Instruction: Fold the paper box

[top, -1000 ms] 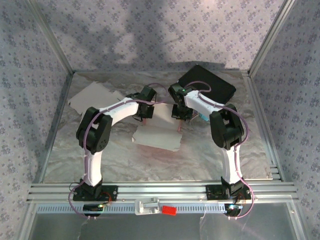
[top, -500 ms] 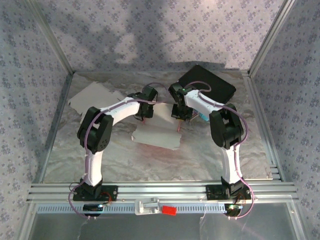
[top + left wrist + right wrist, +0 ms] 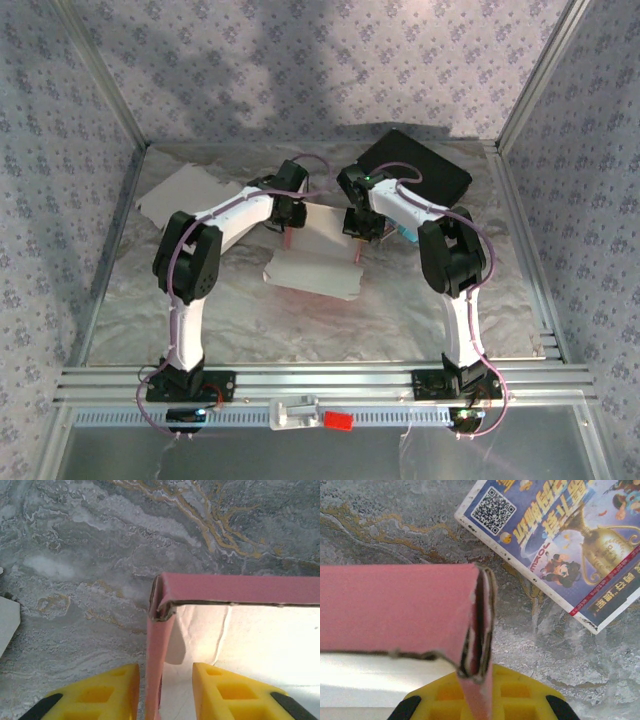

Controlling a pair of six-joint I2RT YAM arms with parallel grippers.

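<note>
On the table (image 3: 200,310), 1 paper box (image 3: 318,268) wall is pinched by the right tool (image 3: 479,682); the other, straddled by the parted left tool (image 3: 162,675), likely needs clamping next.

A grey marbled bench (image 3: 400,320) carries a pink-and-white cardboard box (image 3: 315,272) centrally, a flat white sheet (image 3: 185,195) far left, a black rectangular panel (image 3: 418,165) and a colourful printed card (image 3: 560,535) right.

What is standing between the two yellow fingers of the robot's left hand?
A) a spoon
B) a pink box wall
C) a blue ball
B: in the left wrist view, the pink box wall stands upright in the gap between the yellow fingers of the left gripper.
</note>
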